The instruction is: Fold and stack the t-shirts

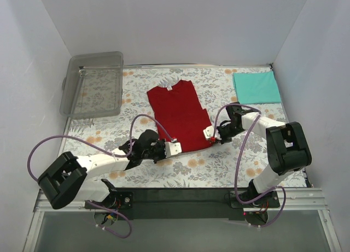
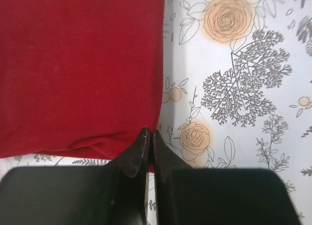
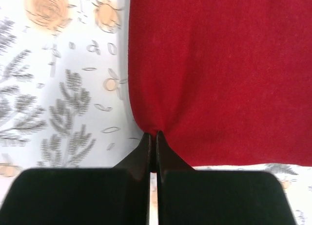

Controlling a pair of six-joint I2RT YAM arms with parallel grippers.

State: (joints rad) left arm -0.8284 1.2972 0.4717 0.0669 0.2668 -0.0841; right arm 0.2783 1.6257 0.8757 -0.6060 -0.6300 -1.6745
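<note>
The deep red t-shirt (image 1: 180, 112) lies flat mid-table with its sleeves folded in and its white tag at the far collar. My left gripper (image 1: 176, 148) is shut on the shirt's near left hem corner (image 2: 122, 142). My right gripper (image 1: 208, 134) is shut on the near right hem corner (image 3: 161, 125); the cloth puckers at the fingertips. The teal t-shirt (image 1: 256, 87) lies folded at the far right, away from both grippers.
A clear plastic bin (image 1: 93, 83) stands at the far left. The floral tablecloth (image 1: 219, 164) covers the table. White walls close in the back and both sides. Purple cables loop over both arms.
</note>
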